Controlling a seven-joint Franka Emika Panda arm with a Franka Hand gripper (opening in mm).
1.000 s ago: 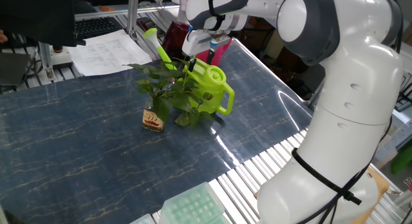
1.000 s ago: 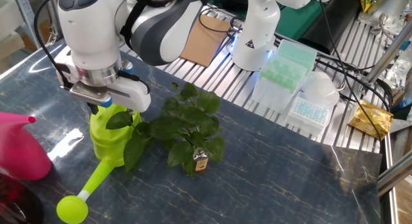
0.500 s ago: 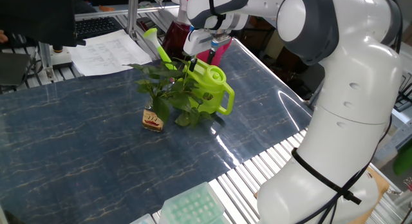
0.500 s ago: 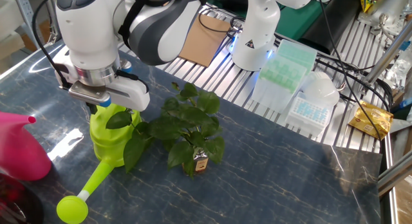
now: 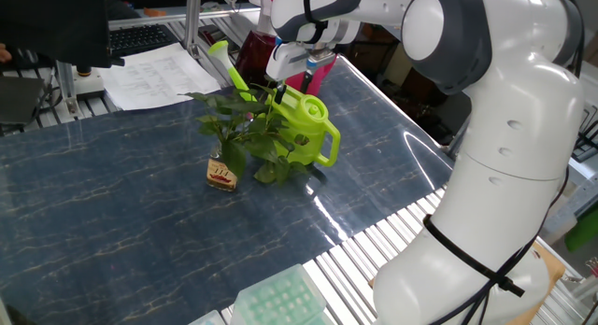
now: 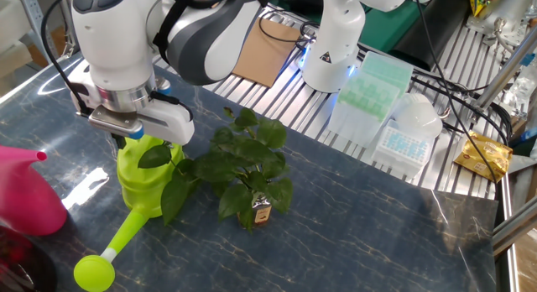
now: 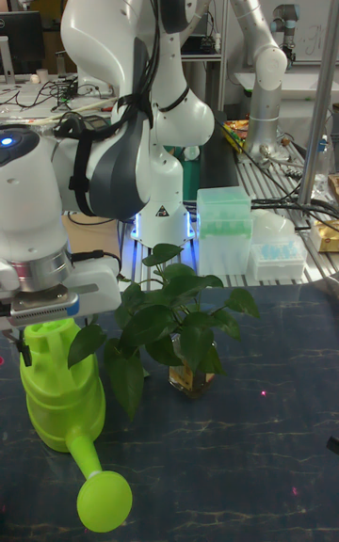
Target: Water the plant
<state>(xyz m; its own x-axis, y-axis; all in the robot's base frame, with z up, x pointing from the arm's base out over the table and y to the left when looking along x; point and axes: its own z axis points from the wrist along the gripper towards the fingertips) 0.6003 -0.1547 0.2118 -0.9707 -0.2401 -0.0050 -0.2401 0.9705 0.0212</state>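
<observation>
The plant [image 5: 245, 127], a leafy sprig in a tiny glass bottle [image 5: 221, 173] with a red-yellow label, stands mid-table. Its leaves [image 6: 243, 162] overlap the lime green watering can [image 6: 138, 181] right beside it. That can [image 5: 306, 129] stands upright on the table, with its long spout [image 7: 92, 476] pointing away from the robot base. My gripper [image 5: 292, 81] hangs directly over the can's top, fingers pointing down and spread, just at the rim. Its fingertips are hidden behind the can in the other fixed view, where the gripper [image 6: 134, 132] covers the opening.
A pink watering can [image 6: 25, 190] stands beyond the lime one, at the table's edge. Green and white tube racks [image 6: 369, 84] lie on the slatted metal bench near the robot base. Papers [image 5: 154, 71] lie off the far end.
The gripper has not moved over the can. The can and the plant have not moved.
</observation>
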